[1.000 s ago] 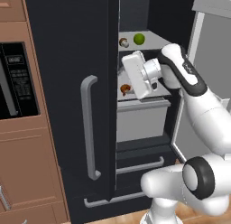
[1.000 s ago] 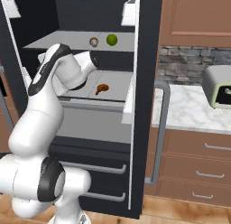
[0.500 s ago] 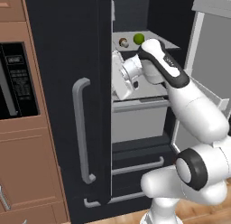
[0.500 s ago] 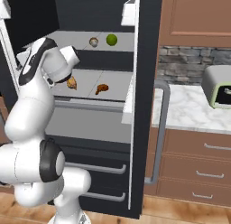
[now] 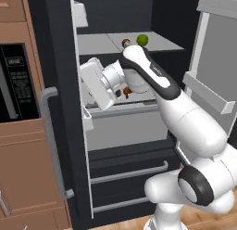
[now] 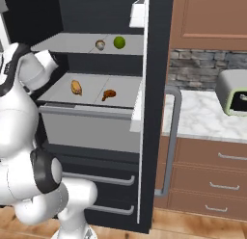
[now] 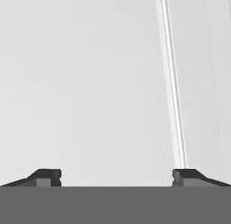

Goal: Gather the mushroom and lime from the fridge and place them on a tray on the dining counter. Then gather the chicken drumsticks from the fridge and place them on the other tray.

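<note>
In the left base view the arm rises from the lower right, bends at mid-frame and reaches left, its hand turned toward the left fridge door's inner face. The gripper (image 7: 116, 175) stands released, fingertips (image 7: 45, 177) wide apart against a pale surface, grasping nothing. In the right base view, left to right: one chicken drumstick (image 6: 75, 87) on the lower shelf, long axis roughly top-to-bottom; the other drumstick (image 6: 109, 94) lying diagonally; the mushroom (image 6: 100, 45) and lime (image 6: 119, 42) side by side on the upper shelf.
</note>
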Available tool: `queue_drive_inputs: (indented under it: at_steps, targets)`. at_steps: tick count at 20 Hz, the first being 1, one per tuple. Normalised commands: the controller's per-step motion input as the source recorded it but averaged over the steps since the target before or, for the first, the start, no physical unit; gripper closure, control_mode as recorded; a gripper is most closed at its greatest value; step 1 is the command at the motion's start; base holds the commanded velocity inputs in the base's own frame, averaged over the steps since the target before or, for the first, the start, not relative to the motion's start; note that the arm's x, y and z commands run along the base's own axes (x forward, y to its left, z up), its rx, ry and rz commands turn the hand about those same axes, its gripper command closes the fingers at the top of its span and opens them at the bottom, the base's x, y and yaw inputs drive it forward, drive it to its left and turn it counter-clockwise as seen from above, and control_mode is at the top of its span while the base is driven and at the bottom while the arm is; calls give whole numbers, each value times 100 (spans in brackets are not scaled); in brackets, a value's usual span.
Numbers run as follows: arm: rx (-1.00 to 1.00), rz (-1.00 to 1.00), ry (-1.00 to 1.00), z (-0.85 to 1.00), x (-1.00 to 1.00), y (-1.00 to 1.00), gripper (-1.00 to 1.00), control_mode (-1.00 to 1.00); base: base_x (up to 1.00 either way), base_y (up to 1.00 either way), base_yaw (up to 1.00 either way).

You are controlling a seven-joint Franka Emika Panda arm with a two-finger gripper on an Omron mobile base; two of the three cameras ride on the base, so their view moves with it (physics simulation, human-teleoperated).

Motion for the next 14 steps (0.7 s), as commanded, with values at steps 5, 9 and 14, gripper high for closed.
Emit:
queue_drive_inputs:
  at_steps: [5, 9, 14]
  targets:
    - [0, 1, 7, -1, 26, 47, -100, -100, 0, 0, 0]
    - [-10, -4, -2, -7, 5, -14, -100, -100, 0, 0, 0]
    - [-18, -17, -11, 2, -36, -78, -100, -100, 0, 0, 0]
